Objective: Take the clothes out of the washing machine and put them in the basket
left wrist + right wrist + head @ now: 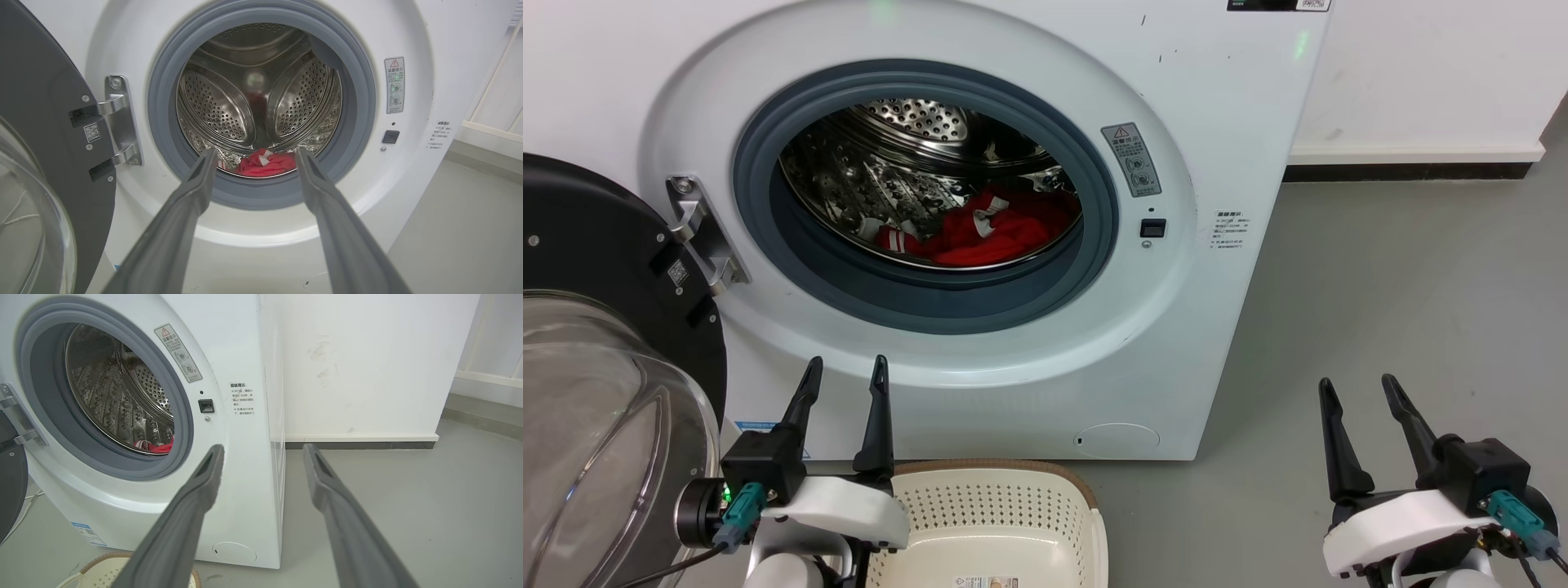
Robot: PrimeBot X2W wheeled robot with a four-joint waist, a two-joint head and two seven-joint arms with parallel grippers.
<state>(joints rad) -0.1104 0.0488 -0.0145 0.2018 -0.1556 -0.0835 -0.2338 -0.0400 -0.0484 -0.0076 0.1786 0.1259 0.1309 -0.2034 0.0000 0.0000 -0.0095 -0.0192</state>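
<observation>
The red clothes lie in a loose heap at the bottom of the steel drum, close to its front lip. That is ahead of and above the left gripper, and well off to the left of the right gripper.

They look soft and limp, and probably light, though I cannot tell whether they are wet and heavier for it. Cloth like this will sag, drape and trail once lifted, and it should slide easily over the polished metal. I'd judge the best place to pinch is the raised fold at the top of the heap, near the white tag. The striped cuff at the heap's left edge might bring up only a sleeve. A dangling end could drag on the grey rubber ring on the way out.

The left gripper has its fingers spread and holds nothing. It sits low in front of the washing machine, its tips pointing up at the front panel below the opening. The open glass door is to its left and the cream basket is just beneath it on its right. The right gripper is also spread and empty, over bare floor beyond the machine's right corner.
</observation>
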